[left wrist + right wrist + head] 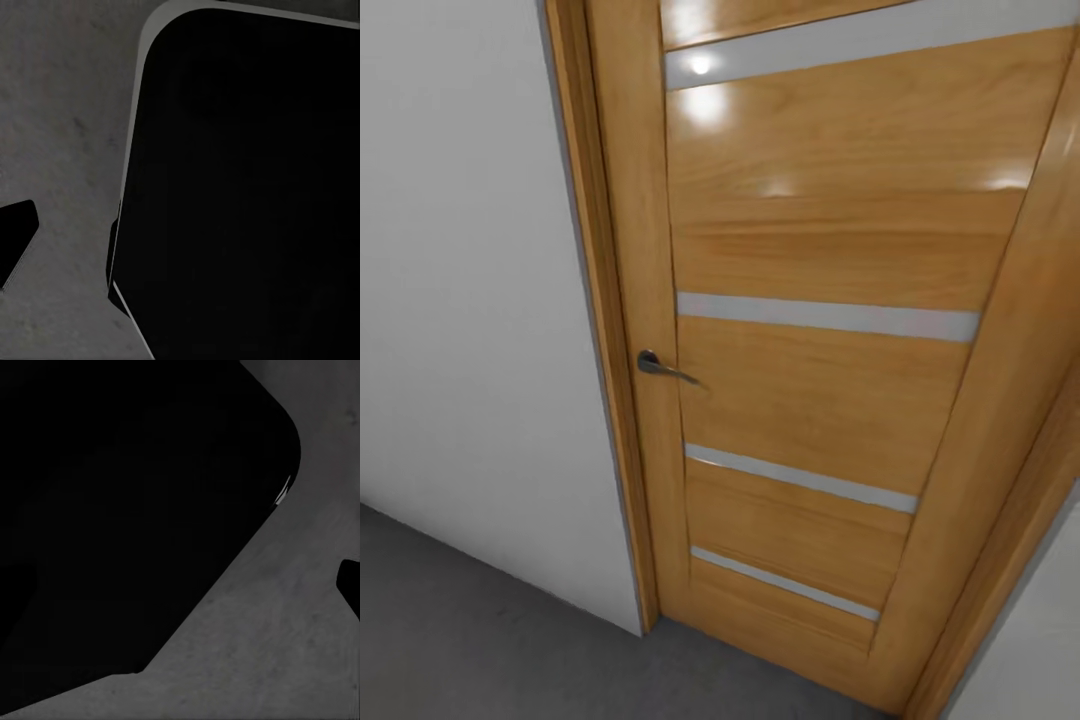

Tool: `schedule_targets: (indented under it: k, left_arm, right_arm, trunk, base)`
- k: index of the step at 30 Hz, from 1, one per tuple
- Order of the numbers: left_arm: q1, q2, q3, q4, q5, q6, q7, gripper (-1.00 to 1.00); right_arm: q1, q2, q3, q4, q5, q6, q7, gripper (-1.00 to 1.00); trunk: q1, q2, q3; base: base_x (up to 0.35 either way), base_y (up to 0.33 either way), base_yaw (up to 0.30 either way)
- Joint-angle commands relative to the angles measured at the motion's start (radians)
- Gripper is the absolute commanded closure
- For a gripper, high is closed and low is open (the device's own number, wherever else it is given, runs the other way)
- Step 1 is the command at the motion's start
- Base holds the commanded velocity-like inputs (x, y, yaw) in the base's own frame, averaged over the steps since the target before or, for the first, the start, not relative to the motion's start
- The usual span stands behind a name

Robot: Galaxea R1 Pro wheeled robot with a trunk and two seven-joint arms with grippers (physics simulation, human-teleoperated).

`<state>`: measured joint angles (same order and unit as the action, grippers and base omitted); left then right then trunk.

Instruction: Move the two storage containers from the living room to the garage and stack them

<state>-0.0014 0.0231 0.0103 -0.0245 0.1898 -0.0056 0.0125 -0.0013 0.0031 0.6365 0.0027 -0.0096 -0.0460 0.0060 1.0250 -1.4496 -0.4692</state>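
The two storage containers are out of view. The floor [470,630] is dark grey, mottled concrete and runs under a white wall. In the left wrist view, one black fingertip [16,241] of my left gripper [180,247] juts in at the picture's edge over the floor [67,150]; its partner is lost against my dark base [247,187]. In the right wrist view, one fingertip [350,585] of my right gripper [180,585] likewise shows at the edge, above the floor [270,645]. Each finger stands far out to the side with nothing held.
A shut honey-coloured wooden door [810,400] with pale horizontal strips and a metal lever handle [660,366] stands close ahead. White wall [460,300] lies left of its frame and another wall [1030,640] at the right. My black base [112,510] hangs over the floor.
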Motion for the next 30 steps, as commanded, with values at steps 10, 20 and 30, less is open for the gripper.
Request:
schedule_targets:
  k: [10, 20, 30]
  left_arm:
    - [0.000, 0.000, 0.000, 0.000, 0.006, -0.001, 0.001, -1.00]
    - [0.000, 0.000, 0.000, 0.000, 0.006, -0.001, 0.001, -1.00]
    - [0.000, 0.000, 0.000, 0.000, 0.006, -0.001, 0.001, -1.00]
  right_arm:
    - [0.000, 0.000, 0.002, 0.000, -0.001, -0.003, 0.000, -1.00]
    - [0.000, 0.000, 0.002, 0.000, -0.001, -0.003, 0.000, -1.00]
    - [0.000, 0.000, 0.002, 0.000, -0.001, -0.005, 0.000, -1.00]
  trunk:
    - [0.000, 0.000, -0.001]
    - [0.000, 0.000, -0.001]
    - [0.000, 0.000, -0.001]
  base:
    - [0.016, 0.007, -0.230]
    - [0.253, 0.154, -0.024]
    - [0.283, 0.166, 0.000]
